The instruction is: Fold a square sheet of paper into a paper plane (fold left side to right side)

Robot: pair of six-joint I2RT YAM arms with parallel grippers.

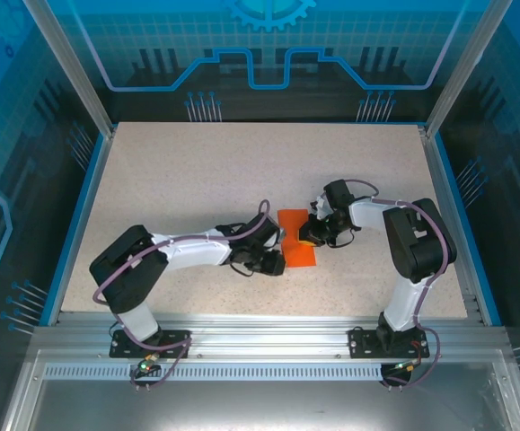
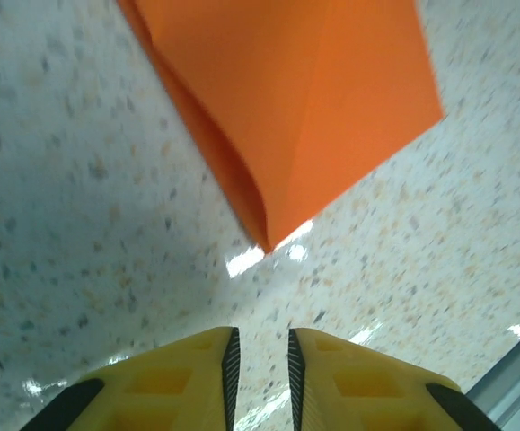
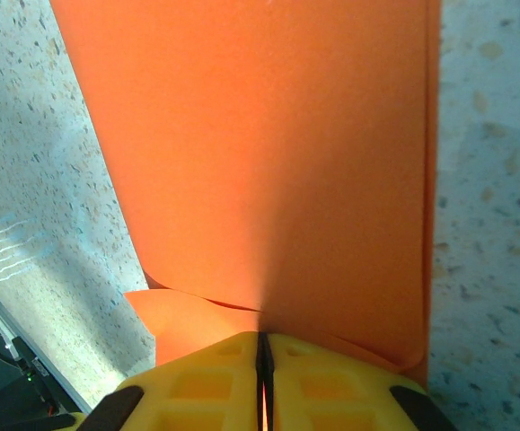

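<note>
Left gripper [image 2: 260,346] hangs low over the speckled table [image 2: 62,233], jaws barely apart and holding nothing. The folded square sheet of paper [image 2: 304,99] lies just ahead of its fingertips. Right gripper [image 3: 264,346] is pinched tight on the sheet's near edge.

White arms [image 1: 197,250], purple cables [image 1: 266,214], yellow claws [image 2: 260,352]

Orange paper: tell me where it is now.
In the top view the orange paper lies on the table, just right of centre; the right end effector is shut on its edge, the left end effector just short of a corner.
</note>
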